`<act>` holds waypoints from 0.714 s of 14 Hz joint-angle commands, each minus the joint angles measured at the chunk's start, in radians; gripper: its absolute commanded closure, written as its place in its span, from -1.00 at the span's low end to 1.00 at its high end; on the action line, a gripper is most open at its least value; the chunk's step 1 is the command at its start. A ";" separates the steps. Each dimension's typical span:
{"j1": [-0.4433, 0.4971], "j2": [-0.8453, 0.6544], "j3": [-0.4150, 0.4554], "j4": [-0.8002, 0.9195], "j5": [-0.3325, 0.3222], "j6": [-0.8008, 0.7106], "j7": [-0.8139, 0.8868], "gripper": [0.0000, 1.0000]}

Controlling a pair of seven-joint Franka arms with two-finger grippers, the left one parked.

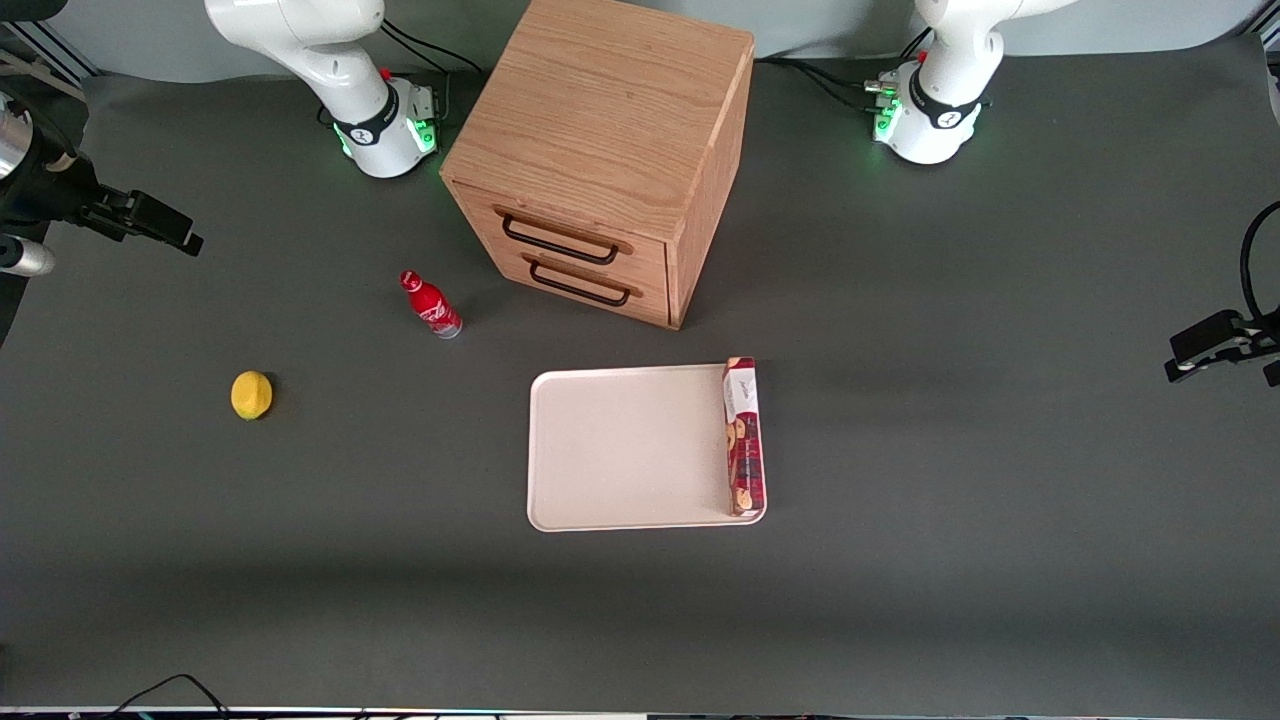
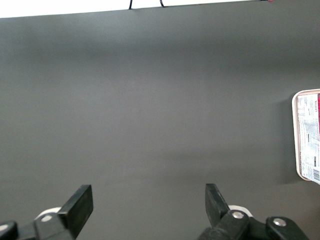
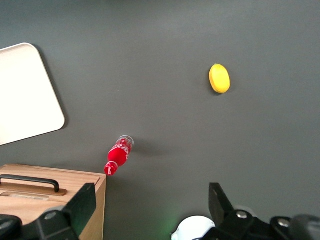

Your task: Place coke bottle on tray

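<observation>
The coke bottle is small and red with a red cap and a clear base. It stands on the dark table beside the cabinet's drawer front, farther from the front camera than the tray. It also shows in the right wrist view. The cream-white tray lies flat in the middle of the table, and its corner shows in the right wrist view. My right gripper hangs high over the working arm's end of the table, well apart from the bottle. It is open and empty.
A wooden drawer cabinet with two black handles stands farther from the front camera than the tray. A long red biscuit box lies on the tray's edge toward the parked arm. A lemon lies on the table toward the working arm's end.
</observation>
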 commanded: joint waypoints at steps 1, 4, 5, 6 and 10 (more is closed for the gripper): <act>0.012 0.024 0.004 0.047 -0.034 -0.044 -0.002 -1.00; 0.015 0.023 0.015 0.048 -0.033 -0.064 -0.006 -1.00; 0.016 0.023 0.024 0.044 -0.022 -0.094 -0.017 -1.00; 0.016 0.021 0.056 0.035 -0.008 -0.108 -0.003 -1.00; 0.016 0.020 0.164 -0.079 0.124 -0.053 0.116 -1.00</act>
